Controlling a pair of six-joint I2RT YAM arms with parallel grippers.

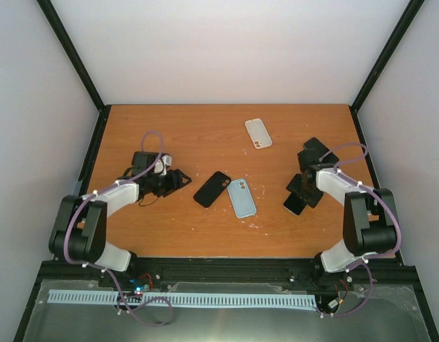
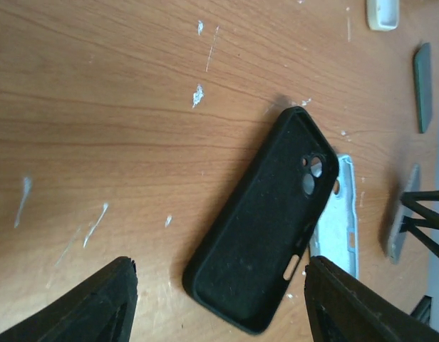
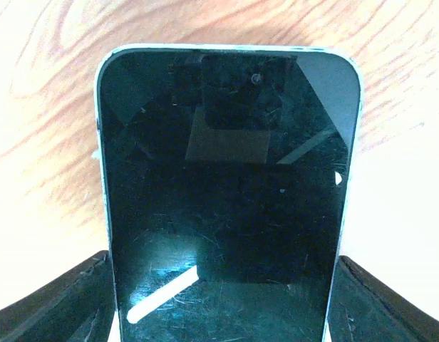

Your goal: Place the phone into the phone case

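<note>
the top camera sat high behind the near edge of the table point(image 1: 169, 135) and looked down on all of it, out to the far edge. the left wrist camera hung close over the table's middle, facing the black case point(image 2: 266, 221) and the blue case point(image 2: 341, 221), which the top view also took in. the right wrist camera sat nearest of all, with the phone point(image 3: 226, 206) filling its frame between its own fingers point(image 3: 55, 306).
</note>
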